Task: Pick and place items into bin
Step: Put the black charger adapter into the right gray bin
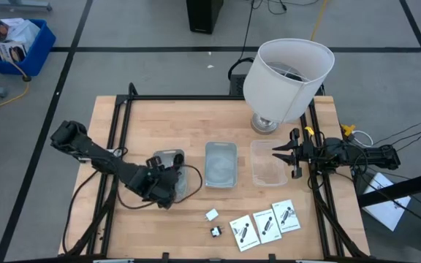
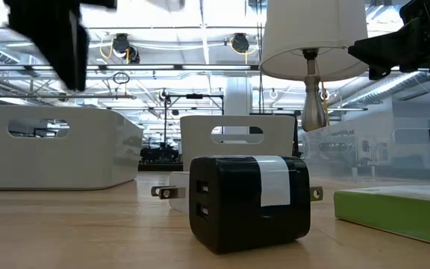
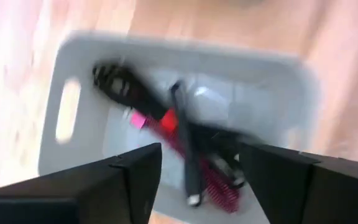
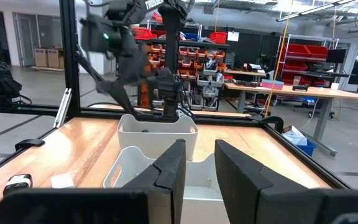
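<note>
My left gripper [image 1: 164, 183] [image 3: 199, 155] hovers open above the left-hand grey bin [image 1: 169, 156] [image 3: 73, 68]. In that bin lie straight black items, one with a red part [image 3: 138, 99], and a dark red patterned one [image 3: 221, 190], crossing each other on its floor. The tiny white block [image 1: 212, 215] [image 2: 172, 192], the tiny black block [image 1: 216, 231] [image 2: 248, 202] and three white cards [image 1: 267, 223] lie flat on the table near its near edge. My right gripper [image 1: 282, 154] [image 4: 201, 171] waits open at the right-hand clear bin [image 1: 267, 172].
A middle bin [image 1: 221, 164] [image 4: 157, 134] stands between the other two. The big white lampshade [image 1: 287, 73] on its metal base [image 1: 265, 123] stands at the far edge, close to my right arm. A black frame [image 1: 123, 124] runs along the table's sides.
</note>
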Tool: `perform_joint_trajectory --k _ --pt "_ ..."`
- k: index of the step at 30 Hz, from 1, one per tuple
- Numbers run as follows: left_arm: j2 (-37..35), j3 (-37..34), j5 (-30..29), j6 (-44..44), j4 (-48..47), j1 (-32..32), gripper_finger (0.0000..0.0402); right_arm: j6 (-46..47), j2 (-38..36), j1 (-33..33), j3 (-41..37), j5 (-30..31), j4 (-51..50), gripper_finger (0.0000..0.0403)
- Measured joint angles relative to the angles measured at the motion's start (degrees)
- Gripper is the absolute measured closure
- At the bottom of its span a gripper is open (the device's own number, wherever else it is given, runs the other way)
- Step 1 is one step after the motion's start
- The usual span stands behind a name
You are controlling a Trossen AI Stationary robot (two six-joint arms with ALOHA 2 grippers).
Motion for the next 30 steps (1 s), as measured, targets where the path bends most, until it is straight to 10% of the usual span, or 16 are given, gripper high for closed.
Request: perform_joint_trajectory --k 11,23,30 --pt "1.16 1.57 -2.21 18.4 33.27 -5.78 0.039 -0.2 0.01 0.0 0.0 -0.02 0.02 0.0324" --pt "0.69 0.38 -10.51 28.69 30.63 -10.07 0.0396 -0.2 0.02 0.0 0.0 -0.01 0.03 0.0324" --pt "-11.31 -12.74 -18.05 33.47 41.82 -10.93 0.0399 -0.77 0.0 0.0 0.0 -0.02 1.77 0.0323"
